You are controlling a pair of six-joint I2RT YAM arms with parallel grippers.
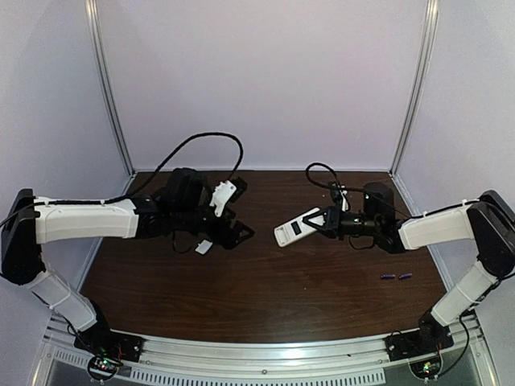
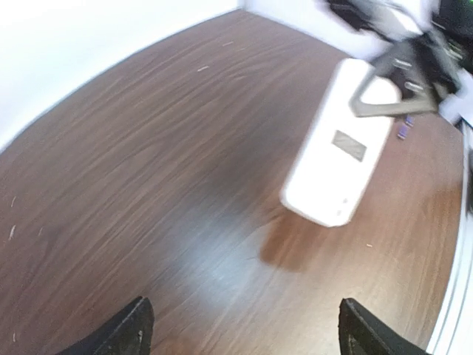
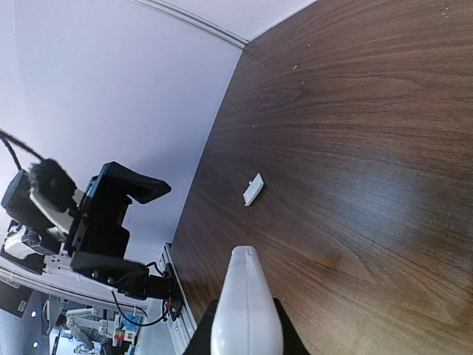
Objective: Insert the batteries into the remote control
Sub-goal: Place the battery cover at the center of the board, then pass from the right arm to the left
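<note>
Where the top view looks down on the counter (image 1: 265, 301), the right gripper (image 1: 328, 223) is closed on one end of the remote control (image 1: 296, 228), dark recess facing up. The remote's long axis runs from that grip down and to the left, its free end aimed at the left gripper (image 1: 238, 234), which is near but not touching. The batteries (image 1: 395, 277) lie in a short row on the counter on the right arm's side, well apart from the left gripper, with the remote between the two. A loose white piece (image 1: 203, 247) lies just beside the left gripper.

In the left wrist view, the left gripper (image 2: 244, 329) is spread wide with nothing between its fingers. The remote control (image 2: 336, 148) hangs ahead and to the right, a shadow under it suggesting it is lifted off the wood.

In the right wrist view, the right gripper (image 3: 244, 336) clamps the remote control (image 3: 244, 303) seen edge-on, and the loose white piece (image 3: 253, 189) lies beyond it.

By my reading, the right arm is nearer the batteries but occupied — so the free left gripper would have to reach across, past the remote
</note>
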